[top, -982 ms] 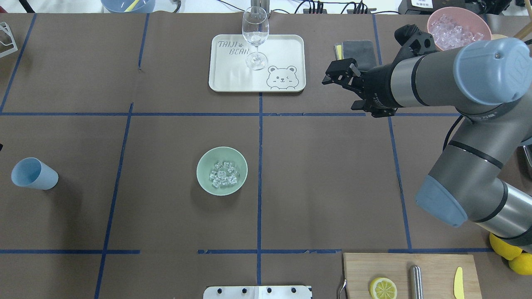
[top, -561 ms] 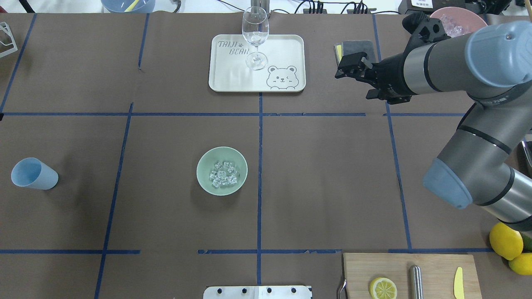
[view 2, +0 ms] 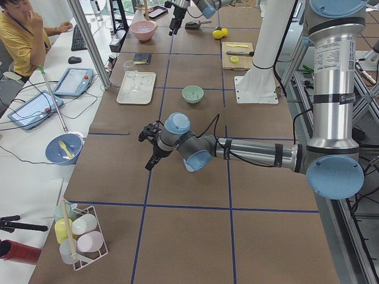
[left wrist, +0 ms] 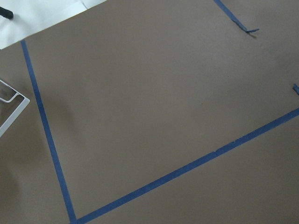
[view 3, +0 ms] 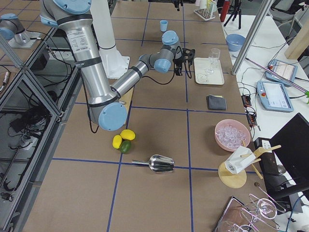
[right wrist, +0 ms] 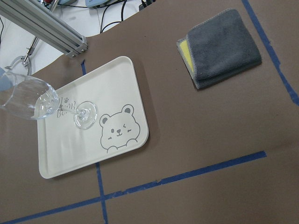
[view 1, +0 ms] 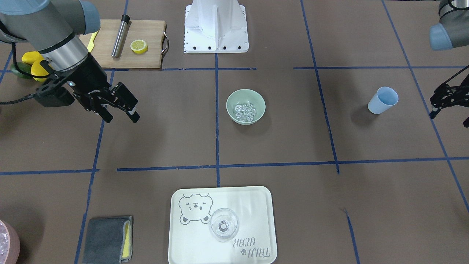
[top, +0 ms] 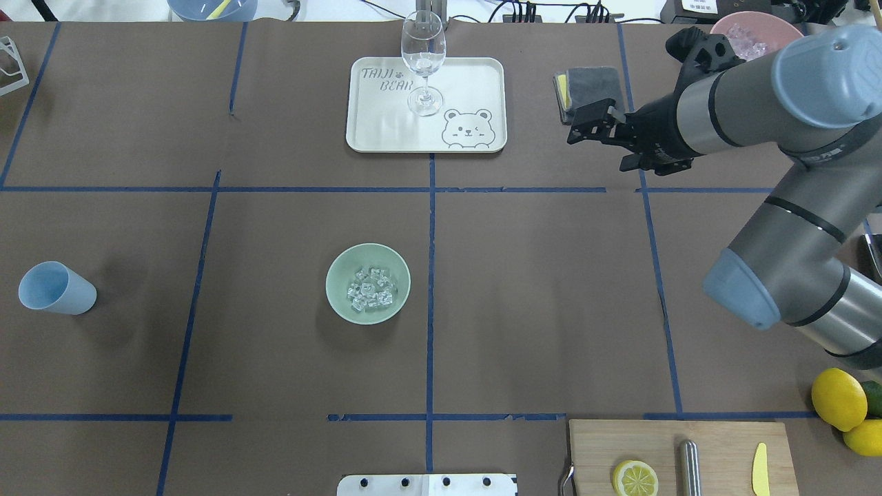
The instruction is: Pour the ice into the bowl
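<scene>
The pale green bowl (top: 368, 283) stands near the table's middle, also in the front view (view 1: 246, 106). The ice (top: 370, 288) lies heaped inside it as clear cubes (view 1: 245, 110). A blue cup (top: 56, 288) stands far to its left, and its inside looks empty (view 1: 382, 100). My right gripper (top: 597, 153) is open and empty, hanging above the table near the grey cloth, far from the bowl (view 1: 121, 118). My left gripper (view 1: 450, 119) is at the table's left end beyond the cup, with its fingers spread and nothing in them.
A white bear tray (top: 475, 76) with a wine glass (top: 423, 62) stands at the far middle. A grey cloth (top: 592, 86) and a pink container (top: 751, 34) of icy pieces are at the far right. A cutting board (top: 679, 458) with a lemon half and whole lemons (top: 837, 399) is at the near right.
My right gripper has moved to the right, away from the tray, and stays open. The bowl, ice and cup have not moved.
</scene>
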You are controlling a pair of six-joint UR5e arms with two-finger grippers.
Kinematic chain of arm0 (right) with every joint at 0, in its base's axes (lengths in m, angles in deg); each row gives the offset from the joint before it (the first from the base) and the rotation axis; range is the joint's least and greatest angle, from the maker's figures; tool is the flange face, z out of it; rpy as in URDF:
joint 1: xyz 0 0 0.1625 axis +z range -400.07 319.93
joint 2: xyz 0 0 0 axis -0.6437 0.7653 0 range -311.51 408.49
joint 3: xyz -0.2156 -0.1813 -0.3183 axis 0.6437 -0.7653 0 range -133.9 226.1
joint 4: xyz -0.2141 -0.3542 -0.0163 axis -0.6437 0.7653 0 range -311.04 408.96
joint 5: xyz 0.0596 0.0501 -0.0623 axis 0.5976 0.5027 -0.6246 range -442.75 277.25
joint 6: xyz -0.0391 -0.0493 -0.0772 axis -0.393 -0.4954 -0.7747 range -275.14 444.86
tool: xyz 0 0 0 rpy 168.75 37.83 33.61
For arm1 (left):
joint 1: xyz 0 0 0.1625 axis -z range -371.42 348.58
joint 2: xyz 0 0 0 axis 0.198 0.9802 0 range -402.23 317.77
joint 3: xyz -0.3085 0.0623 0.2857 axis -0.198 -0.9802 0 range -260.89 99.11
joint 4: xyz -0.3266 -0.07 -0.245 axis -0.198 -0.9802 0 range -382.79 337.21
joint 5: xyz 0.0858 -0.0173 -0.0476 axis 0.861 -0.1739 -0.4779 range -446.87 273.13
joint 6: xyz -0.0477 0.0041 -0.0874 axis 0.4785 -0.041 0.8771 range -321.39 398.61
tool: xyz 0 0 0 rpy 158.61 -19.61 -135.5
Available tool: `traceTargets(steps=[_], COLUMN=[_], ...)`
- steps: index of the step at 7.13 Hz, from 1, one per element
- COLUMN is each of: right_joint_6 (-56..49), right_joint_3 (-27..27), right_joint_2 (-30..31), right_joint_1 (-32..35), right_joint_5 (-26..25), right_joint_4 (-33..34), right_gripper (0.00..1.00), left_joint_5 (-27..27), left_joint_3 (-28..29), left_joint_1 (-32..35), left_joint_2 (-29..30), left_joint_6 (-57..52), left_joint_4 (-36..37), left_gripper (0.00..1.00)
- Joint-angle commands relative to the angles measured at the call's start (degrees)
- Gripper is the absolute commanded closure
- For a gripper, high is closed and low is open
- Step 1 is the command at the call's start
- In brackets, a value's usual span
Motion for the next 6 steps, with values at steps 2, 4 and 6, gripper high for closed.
traceTargets(steps=[2, 4, 6], right_joint_6=[9.49, 11.63, 12.78], right_joint_3=[-2.77, -6.53, -14.86], right_joint_2=[-6.29, -11.12, -17.09], right_joint_1=[-11.72, -22.26, -25.12], right_joint_5=[-3.77, -12.9, -16.54], right_joint_4=[-0.12, -0.12, -0.2], right_gripper=[0.0, 0.0, 0.0], left_joint_5=[-7.03, -6.77, -6.77], left_joint_3=[-0.2, -0.29, -0.38], left_joint_1=[2.45, 2.45, 2.45], left_joint_2=[0.92, 0.92, 0.92], left_joint_6=[0.15, 1.11, 1.55], left_joint_4=[8.98, 8.89, 8.8], left_gripper=[0.0, 0.0, 0.0])
